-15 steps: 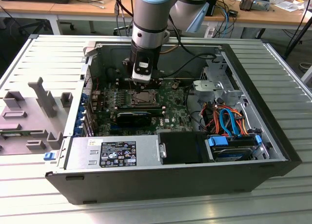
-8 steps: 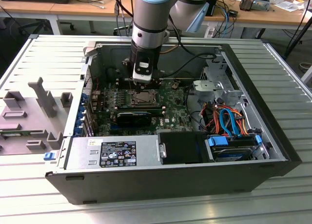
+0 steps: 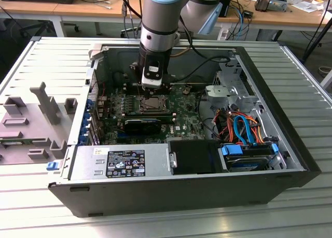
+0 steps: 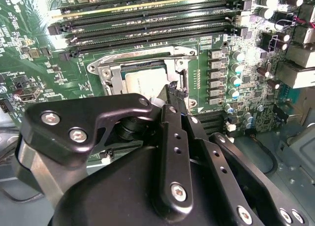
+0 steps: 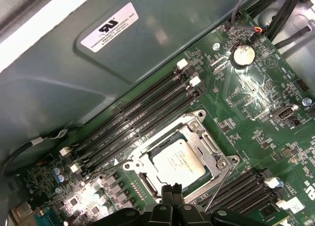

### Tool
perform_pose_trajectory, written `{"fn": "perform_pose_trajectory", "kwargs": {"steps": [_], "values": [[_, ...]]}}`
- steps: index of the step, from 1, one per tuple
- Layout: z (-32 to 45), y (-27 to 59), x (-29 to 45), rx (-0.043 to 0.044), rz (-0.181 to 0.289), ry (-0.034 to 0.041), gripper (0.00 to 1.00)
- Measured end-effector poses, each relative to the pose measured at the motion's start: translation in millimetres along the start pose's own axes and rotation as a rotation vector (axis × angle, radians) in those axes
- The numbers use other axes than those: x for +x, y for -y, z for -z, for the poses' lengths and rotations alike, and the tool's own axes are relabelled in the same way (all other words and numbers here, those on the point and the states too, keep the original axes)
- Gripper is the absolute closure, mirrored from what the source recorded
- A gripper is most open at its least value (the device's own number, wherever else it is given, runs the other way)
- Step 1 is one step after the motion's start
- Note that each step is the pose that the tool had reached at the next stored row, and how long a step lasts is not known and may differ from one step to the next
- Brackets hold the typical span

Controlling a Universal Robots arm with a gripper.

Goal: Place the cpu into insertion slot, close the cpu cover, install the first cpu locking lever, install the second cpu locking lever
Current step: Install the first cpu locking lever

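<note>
The cpu (image 5: pixel 176 161) lies flat in the insertion slot (image 5: pixel 142 179) on the green motherboard, its silver-grey top showing through the cut-out of the cpu cover (image 5: pixel 209 145). The cover lies down over it. A thin wire locking lever (image 5: pixel 219 186) stands out at an angle beside the socket. My gripper (image 5: pixel 172 189) hovers just over the cpu's edge with its black fingers pressed together and nothing between them. In the second wrist view the gripper (image 4: pixel 173 91) sits at the edge of the cpu (image 4: pixel 145 80). In the exterior view the gripper (image 3: pixel 155 90) hangs over the socket (image 3: pixel 154 104).
Long black memory slots (image 5: pixel 138 117) run beside the socket. The open computer case (image 3: pixel 270 176) holds a power supply (image 3: pixel 124 163), a drive bay with orange and blue cables (image 3: pixel 244 126) and a black heatsink block (image 3: pixel 142 125). A grey fixture tray (image 3: pixel 36 124) lies at the exterior view's left.
</note>
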State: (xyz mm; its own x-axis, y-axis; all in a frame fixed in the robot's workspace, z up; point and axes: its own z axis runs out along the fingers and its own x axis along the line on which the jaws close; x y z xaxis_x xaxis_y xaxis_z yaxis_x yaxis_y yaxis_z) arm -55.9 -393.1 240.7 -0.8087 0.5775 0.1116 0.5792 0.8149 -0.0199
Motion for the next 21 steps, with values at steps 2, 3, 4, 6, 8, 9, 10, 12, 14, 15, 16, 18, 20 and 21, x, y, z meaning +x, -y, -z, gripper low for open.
{"fn": "perform_pose_trajectory", "kwargs": {"steps": [2,3,4,6,8,9,10,12,14,15,16,18,20,21], "values": [[0.0,0.0,0.0,0.0003,0.003,0.0001,0.89],[0.0,0.0,0.0,0.0006,0.005,0.0001,0.89],[0.0,0.0,0.0,0.0007,0.006,0.0001,0.89],[0.0,0.0,0.0,0.0011,0.009,0.0002,0.89],[0.0,0.0,0.0,0.0014,0.012,0.0003,0.89],[0.0,0.0,0.0,0.0016,0.014,0.0003,0.89],[0.0,0.0,0.0,0.0017,0.015,0.0003,0.89],[0.0,0.0,0.0,0.002,0.018,0.0003,0.89],[0.0,0.0,0.0,0.0024,0.021,0.0004,0.89],[0.0,0.0,0.0,0.0026,0.023,0.0004,0.89],[0.0,0.0,0.0,0.0027,0.024,0.0005,0.89],[0.0,0.0,0.0,0.0033,0.029,0.0006,0.89],[0.0,0.0,0.0,0.0037,0.033,0.0006,0.89],[0.0,0.0,0.0,0.0039,0.035,0.0007,0.89]]}}
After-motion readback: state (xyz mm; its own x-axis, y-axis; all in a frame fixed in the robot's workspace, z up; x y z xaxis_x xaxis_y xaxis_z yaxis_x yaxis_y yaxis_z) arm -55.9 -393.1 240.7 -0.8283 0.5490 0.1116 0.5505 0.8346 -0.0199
